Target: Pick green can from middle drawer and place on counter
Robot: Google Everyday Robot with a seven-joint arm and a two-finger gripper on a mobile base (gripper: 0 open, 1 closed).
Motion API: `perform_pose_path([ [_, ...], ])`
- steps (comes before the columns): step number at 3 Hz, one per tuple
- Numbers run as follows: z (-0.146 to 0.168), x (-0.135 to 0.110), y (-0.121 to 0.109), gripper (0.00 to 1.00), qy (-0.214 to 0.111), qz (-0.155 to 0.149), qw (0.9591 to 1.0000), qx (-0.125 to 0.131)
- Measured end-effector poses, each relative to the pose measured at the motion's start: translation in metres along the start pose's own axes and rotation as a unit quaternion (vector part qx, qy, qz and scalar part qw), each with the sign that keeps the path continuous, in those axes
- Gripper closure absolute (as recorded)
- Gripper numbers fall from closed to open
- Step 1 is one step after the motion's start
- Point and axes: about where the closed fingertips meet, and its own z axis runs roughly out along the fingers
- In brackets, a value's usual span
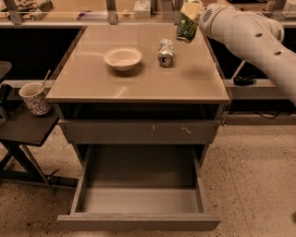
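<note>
The green can hangs tilted in the air above the back right part of the counter. My gripper is opening at the can's upper end, and the white arm reaches in from the right. The middle drawer is pulled open at the bottom of the cabinet, and its grey floor is bare.
A paler silver can lies on its side on the counter, just below and left of the held can. A white bowl stands left of it. A scratched closed drawer front sits above the open drawer. A patterned cup with a spoon stands on the dark side table at left.
</note>
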Motion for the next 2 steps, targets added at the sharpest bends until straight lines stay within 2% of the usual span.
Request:
perform_pose_path([
  [2,0.0,0.0,0.0,0.34,0.0,0.0,1.0,0.0],
])
